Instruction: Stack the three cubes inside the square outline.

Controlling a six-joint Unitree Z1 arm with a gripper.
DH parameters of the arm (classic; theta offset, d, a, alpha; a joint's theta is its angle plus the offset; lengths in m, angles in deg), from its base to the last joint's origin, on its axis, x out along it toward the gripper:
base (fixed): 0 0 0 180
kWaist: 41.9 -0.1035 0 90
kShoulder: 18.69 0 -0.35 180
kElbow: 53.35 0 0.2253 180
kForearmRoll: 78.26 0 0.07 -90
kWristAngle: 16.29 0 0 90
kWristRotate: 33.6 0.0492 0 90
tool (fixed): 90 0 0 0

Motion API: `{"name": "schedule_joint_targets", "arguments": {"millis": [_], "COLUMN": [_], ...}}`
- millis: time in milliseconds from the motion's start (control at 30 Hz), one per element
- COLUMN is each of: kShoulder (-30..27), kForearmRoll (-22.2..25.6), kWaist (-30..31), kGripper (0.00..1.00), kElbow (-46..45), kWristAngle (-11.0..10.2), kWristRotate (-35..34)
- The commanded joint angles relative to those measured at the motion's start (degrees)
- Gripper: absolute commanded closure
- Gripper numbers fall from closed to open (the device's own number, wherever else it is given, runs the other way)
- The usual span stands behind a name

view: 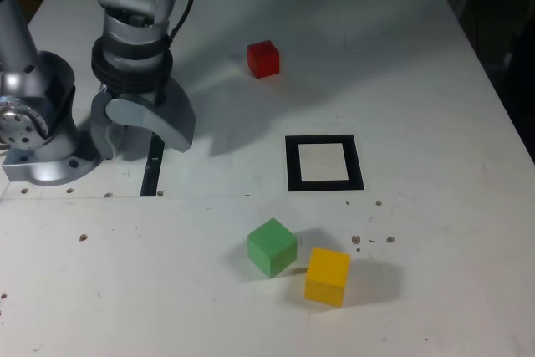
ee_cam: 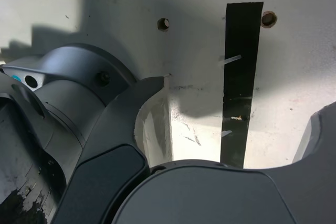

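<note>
The tool (view: 138, 135) hangs over the left side of the white bench (view: 418, 81) in the exterior view, close beside the arm's grey base (view: 38, 144), with its two grey jaws spread apart and nothing between them. Directly below it a narrow black strip (view: 154, 165) lies flat on the bench; the wrist view shows the same strip (ee_cam: 240, 77) running between the spread jaws, with two small holes in the bench surface near its end. The square outline (view: 324, 162), black with a white centre, lies near the middle of the bench, well to the right of the tool, and holds nothing. The red cube (view: 263, 58) sits on the far part of the bench, beyond the outline and a little to its left, well apart from it. The green cube (view: 272, 247) and the yellow cube (view: 327, 276) rest on the near side of the outline, the yellow one to the right and nearer, just beside the green one; whether they touch I cannot tell.
</note>
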Motion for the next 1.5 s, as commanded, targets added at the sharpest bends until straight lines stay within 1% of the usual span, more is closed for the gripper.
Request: {"name": "schedule_joint_targets", "arguments": {"millis": [0, 267, 333, 400, 467, 500, 600, 667, 733, 833, 900, 1000, 1100, 1233, 1333, 1467], "kShoulder": [-0.6, -1.0, -1.4, -1.7, -1.9, -2.0, -1.9, -1.7, -1.0, 1.3, 4.0, 9.3, 15.9, 21.0, 22.3, 24.1], "kForearmRoll": [0.2, 0.7, 2.1, 4.4, 7.7, 10.2, 15.7, 18.5, 20.4, 22.2, 23.2, 24.8, 25.9, 24.6, 23.1, 23.0], "kWaist": [-0.1, -0.1, -0.1, -0.5, -1.2, -1.9, -4.3, -6.6, -9.5, -14.1, -17.1, -20.7, -23.3, -26.3, -28.1, -28.8], "kGripper": [0.07, 0.05, 0.04, 0.04, 0.03, 0.03, 0.03, 0.03, 0.04, 0.04, 0.04, 0.04, 0.05, 0.05, 0.05, 0.05], "kElbow": [0.0, 0.0, 1.0, 3.1, 6.6, 9.5, 17.2, 22.2, 27.1, 33.8, 38.2, 44.5, 50.4, 53.3, 53.6, 54.1], "kWristAngle": [0.0, 0.4, 0.4, -0.2, -1.6, -3.0, -6.4, -7.8, -8.4, -8.5, -8.5, -8.5, -8.5, -9.2, -9.5, -9.0], "kWristRotate": [0.0, 0.2, 0.1, 0.0, 0.0, 0.1, 1.0, 1.9, 3.1, 5.2, 6.6, 7.8, 8.1, 8.1, 8.1, 8.0]}}
